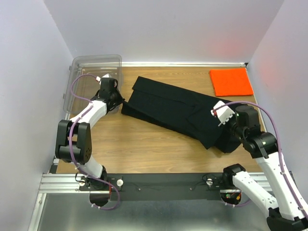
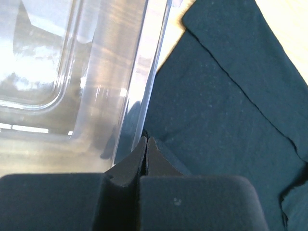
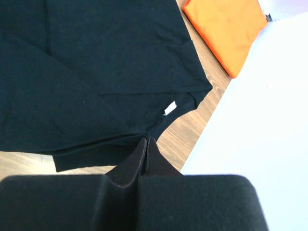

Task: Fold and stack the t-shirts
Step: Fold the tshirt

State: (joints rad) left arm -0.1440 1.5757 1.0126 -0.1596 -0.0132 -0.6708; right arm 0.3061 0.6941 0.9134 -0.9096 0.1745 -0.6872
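The black t-shirt [image 1: 178, 108] lies folded lengthwise in a long diagonal band across the wooden table. My left gripper [image 1: 120, 104] is at the band's far-left end, shut, with its tips [image 2: 146, 140] pinching the cloth's edge [image 2: 216, 96] beside the bin. At the near-right end my right gripper [image 1: 226, 132] is also shut; the shoulder edge runs into its tips [image 3: 147, 140], just below the collar with its white tag [image 3: 169, 108]. The orange t-shirt [image 1: 231, 82] lies folded flat at the back right corner, apart from both grippers, and also shows in the right wrist view [image 3: 224, 29].
A clear plastic bin [image 1: 94, 72] lies at the back left, its rim [image 2: 139, 96] right beside the left gripper. White walls close in on the left, back and right. Bare wood [image 1: 144, 144] shows between the shirt and the arm bases.
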